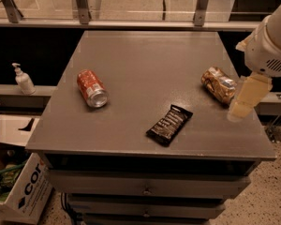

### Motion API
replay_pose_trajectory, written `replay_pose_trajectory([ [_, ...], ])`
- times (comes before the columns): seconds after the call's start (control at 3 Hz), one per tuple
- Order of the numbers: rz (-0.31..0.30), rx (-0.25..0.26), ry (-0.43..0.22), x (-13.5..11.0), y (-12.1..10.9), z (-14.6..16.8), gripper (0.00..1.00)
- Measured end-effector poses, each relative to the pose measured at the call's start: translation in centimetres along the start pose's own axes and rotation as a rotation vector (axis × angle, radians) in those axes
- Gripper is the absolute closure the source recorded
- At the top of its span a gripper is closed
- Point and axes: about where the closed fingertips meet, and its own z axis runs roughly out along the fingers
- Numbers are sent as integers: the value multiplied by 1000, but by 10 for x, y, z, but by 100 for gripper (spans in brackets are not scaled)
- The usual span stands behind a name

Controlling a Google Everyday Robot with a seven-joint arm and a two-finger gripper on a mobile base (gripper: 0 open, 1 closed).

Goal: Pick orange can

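Note:
The orange can (218,85), golden-orange with a dented body and pale patches, lies on its side near the right edge of the grey table (145,64). A smooth red-orange can (92,88) lies on its side at the left. My gripper (246,100) hangs at the table's right edge, just right of the orange can and slightly nearer the front, its pale fingers pointing down. The white arm rises above it to the upper right.
A dark snack bar wrapper (169,124) lies near the table's front middle. A white pump bottle (23,79) stands on a ledge to the left. A cardboard box (21,191) sits on the floor at lower left. Drawers are below the tabletop.

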Motion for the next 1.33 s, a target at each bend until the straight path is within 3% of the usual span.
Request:
replay_pose_trajectory([
  [0.67, 137, 26, 37, 12, -40, 65, 0],
  [1.33, 256, 33, 71, 19, -61, 110, 0],
])
